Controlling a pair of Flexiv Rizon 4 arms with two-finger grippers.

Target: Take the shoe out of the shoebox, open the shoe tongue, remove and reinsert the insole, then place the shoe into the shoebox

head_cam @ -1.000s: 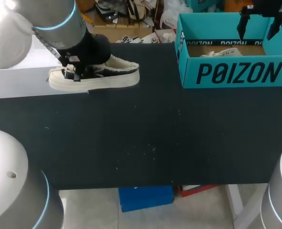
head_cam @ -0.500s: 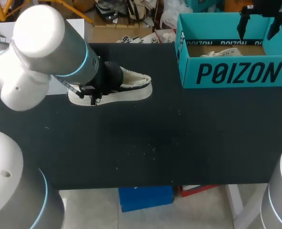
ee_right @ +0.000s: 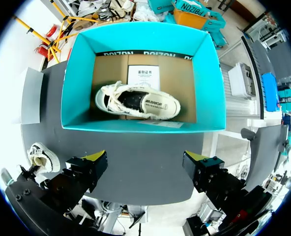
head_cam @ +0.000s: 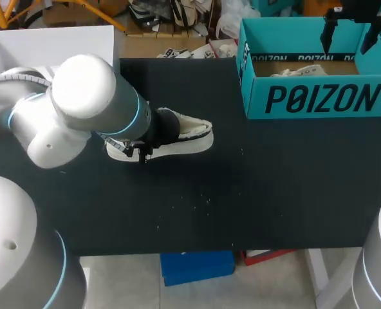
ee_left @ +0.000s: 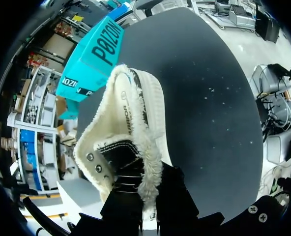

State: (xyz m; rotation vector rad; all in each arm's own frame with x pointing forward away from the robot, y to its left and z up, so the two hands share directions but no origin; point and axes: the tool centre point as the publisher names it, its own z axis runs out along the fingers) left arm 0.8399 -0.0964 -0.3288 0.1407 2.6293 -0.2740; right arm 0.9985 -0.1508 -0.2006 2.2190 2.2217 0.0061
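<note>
The left gripper (ee_left: 148, 196) is pinching the collar of the cream fleece-lined sneaker (ee_left: 135, 118) between its fingers, left of the black tabletop's (head_cam: 255, 193) middle. The right gripper (ee_right: 145, 160) is hovering above the teal cardboard shoebox (ee_right: 135, 127) — fingers spread wide.

Two shoes are showing. One cream fleece-lined shoe (head_cam: 189, 136) is being held above the bench (head_cam: 255, 193), left of its middle and nearer the far edge. Two metal eyelets (ee_left: 90, 157) are showing beside its tongue. One teal shoebox (head_cam: 319, 100) is standing at the bench's far right corner. The second shoe (ee_right: 138, 102) is lying inside it, along with one white printed card (ee_right: 142, 75). Two arms are showing, the left arm (head_cam: 94, 109) and the right arm (head_cam: 378, 251). Two pairs of jaws are showing: the left jaws are clamping the cream shoe's collar, and the right jaws are standing wide apart with two yellow tips (ee_right: 95, 156) showing.
</note>
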